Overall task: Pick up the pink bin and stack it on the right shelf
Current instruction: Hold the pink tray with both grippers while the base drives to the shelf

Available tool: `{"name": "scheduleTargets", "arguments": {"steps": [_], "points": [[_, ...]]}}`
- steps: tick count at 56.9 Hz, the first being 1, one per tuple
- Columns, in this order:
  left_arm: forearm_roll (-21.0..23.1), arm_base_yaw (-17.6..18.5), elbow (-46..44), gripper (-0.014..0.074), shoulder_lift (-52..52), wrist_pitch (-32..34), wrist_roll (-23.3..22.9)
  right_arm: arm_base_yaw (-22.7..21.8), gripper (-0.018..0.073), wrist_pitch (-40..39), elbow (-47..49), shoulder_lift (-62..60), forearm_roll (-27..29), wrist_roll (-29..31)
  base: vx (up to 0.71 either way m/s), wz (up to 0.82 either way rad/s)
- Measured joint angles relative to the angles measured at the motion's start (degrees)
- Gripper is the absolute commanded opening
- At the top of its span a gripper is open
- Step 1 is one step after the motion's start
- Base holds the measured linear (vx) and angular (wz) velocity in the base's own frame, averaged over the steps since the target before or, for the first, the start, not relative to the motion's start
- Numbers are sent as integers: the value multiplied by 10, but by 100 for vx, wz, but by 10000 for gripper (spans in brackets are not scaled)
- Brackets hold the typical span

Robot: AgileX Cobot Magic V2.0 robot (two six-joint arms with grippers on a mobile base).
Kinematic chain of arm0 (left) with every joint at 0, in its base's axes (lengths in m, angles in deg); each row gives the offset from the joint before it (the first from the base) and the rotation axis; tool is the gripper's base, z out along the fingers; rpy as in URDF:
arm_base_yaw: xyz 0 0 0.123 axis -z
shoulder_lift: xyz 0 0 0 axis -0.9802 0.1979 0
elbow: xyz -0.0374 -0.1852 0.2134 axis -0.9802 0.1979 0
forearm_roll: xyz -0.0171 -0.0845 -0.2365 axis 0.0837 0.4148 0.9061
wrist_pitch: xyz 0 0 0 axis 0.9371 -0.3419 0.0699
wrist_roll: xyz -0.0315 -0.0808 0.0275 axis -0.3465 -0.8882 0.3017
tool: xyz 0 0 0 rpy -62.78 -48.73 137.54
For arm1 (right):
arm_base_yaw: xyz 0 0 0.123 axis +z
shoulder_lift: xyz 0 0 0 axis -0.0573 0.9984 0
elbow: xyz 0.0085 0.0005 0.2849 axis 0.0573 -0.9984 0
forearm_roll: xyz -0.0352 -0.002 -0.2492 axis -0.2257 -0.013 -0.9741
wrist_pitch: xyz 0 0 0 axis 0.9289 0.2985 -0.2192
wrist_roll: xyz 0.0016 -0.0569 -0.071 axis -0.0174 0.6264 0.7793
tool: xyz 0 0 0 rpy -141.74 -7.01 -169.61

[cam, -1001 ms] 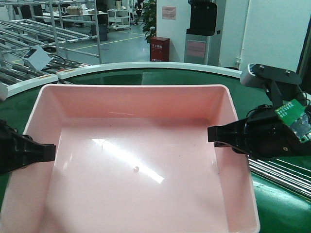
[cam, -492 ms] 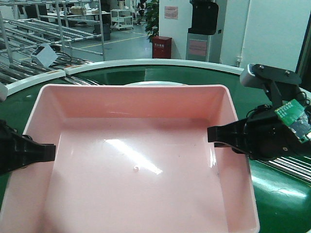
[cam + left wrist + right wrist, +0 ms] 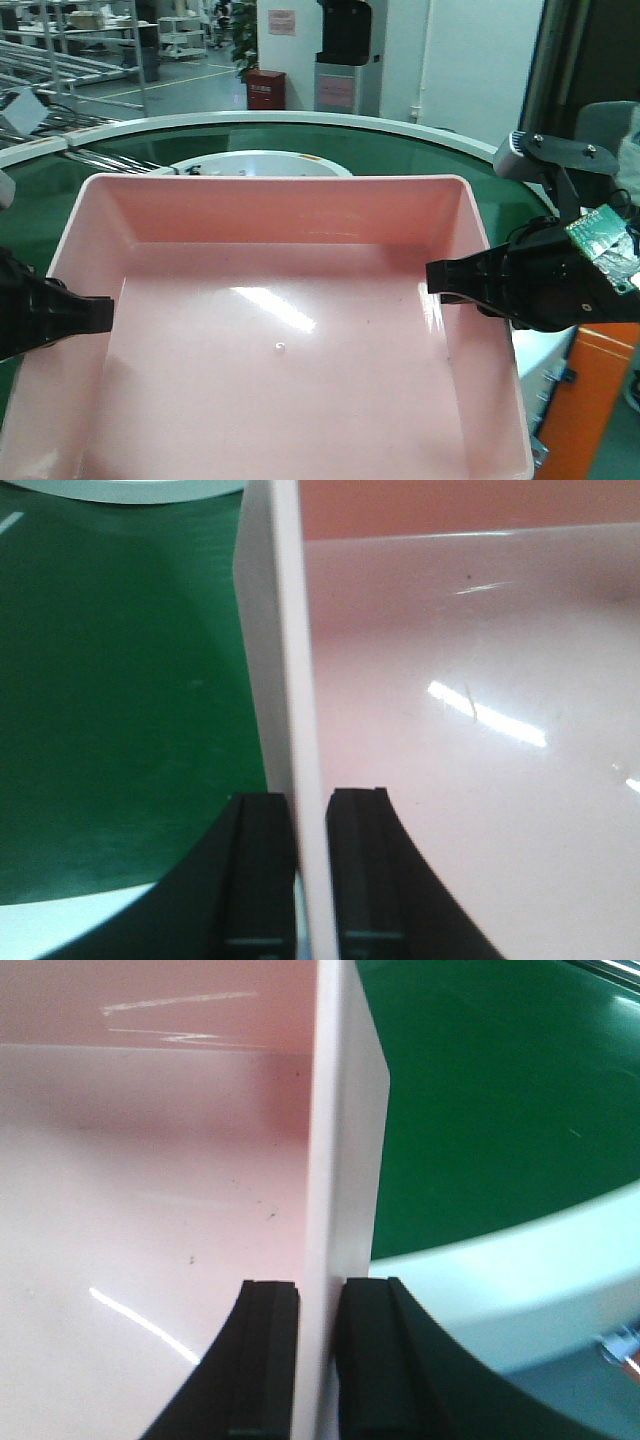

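Observation:
The pink bin (image 3: 280,340) fills the middle of the front view, held up level above the green conveyor belt (image 3: 400,150). My left gripper (image 3: 95,312) is shut on the bin's left wall (image 3: 290,680), one finger inside and one outside. My right gripper (image 3: 440,278) is shut on the bin's right wall (image 3: 335,1140) in the same way. The bin holds nothing but a tiny speck on its floor. The right shelf is out of view.
A white round structure (image 3: 255,163) sits behind the bin inside the belt's curve. An orange cabinet (image 3: 590,400) stands low at the right. A dark machine (image 3: 345,60) and a red box (image 3: 265,88) stand by the far wall. Metal racks (image 3: 60,50) are at far left.
The whole background has slid to the left while the bin and both grippers keep the same place in view. The orange cabinet has come into view at the right.

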Motion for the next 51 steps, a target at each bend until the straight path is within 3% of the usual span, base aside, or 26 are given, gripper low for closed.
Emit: {"name": "scheduleTargets", "arguments": {"steps": [29,51], "points": [[0,0,0,-1,0,-1,0,0,-8,1,0,0,0,0,-21,-79],[0,0,0,-1,0,-1,0,0,-8,1,0,0,-1,0,-3,-78]]}}
